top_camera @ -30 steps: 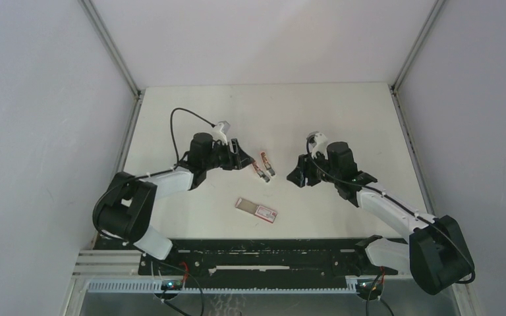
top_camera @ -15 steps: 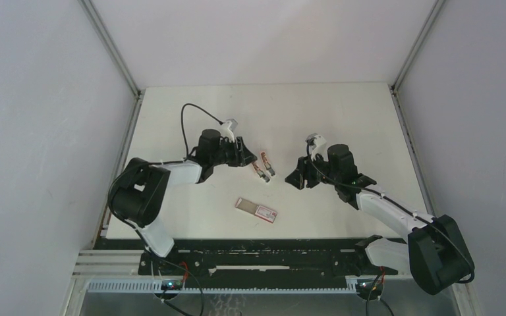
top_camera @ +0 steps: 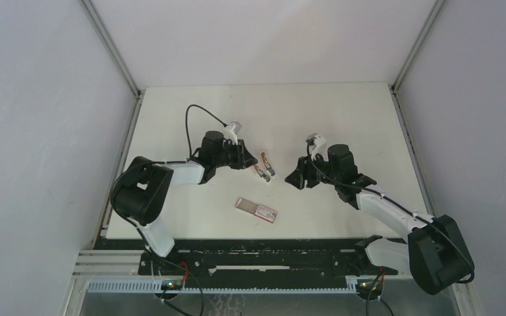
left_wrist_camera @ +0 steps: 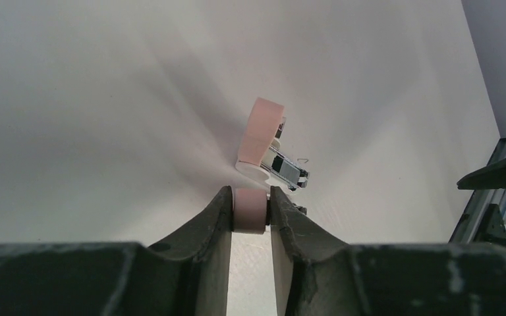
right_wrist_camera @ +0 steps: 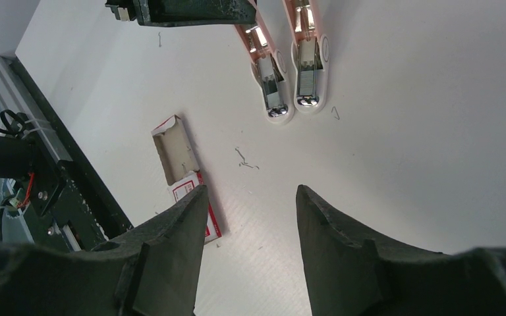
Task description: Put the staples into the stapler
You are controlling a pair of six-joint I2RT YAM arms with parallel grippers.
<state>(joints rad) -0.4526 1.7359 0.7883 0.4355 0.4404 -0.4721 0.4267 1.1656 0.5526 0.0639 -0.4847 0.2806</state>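
Observation:
Two pink staplers lie open mid-table, side by side with metal rails showing point(right_wrist_camera: 273, 79). My left gripper point(top_camera: 245, 158) reaches them from the left. In the left wrist view its jaws point(left_wrist_camera: 250, 199) press both sides of one pink stapler's end point(left_wrist_camera: 250, 210), while the other pink stapler point(left_wrist_camera: 260, 128) stands beyond. The staples box point(top_camera: 256, 210), pink-red with a white label, lies nearer the front, its flap open point(right_wrist_camera: 183, 172). My right gripper point(top_camera: 298, 176) hovers right of the staplers, open and holding nothing point(right_wrist_camera: 250, 191).
A few loose staples point(right_wrist_camera: 247, 161) lie scattered on the white table between the box and the staplers, one more point(right_wrist_camera: 335, 113) beside one stapler's tip. The black rail point(top_camera: 263, 247) runs along the near edge.
My left gripper has slid right to the staplers and its jaws have closed onto one pink stapler's end. The right arm has stayed nearly still.

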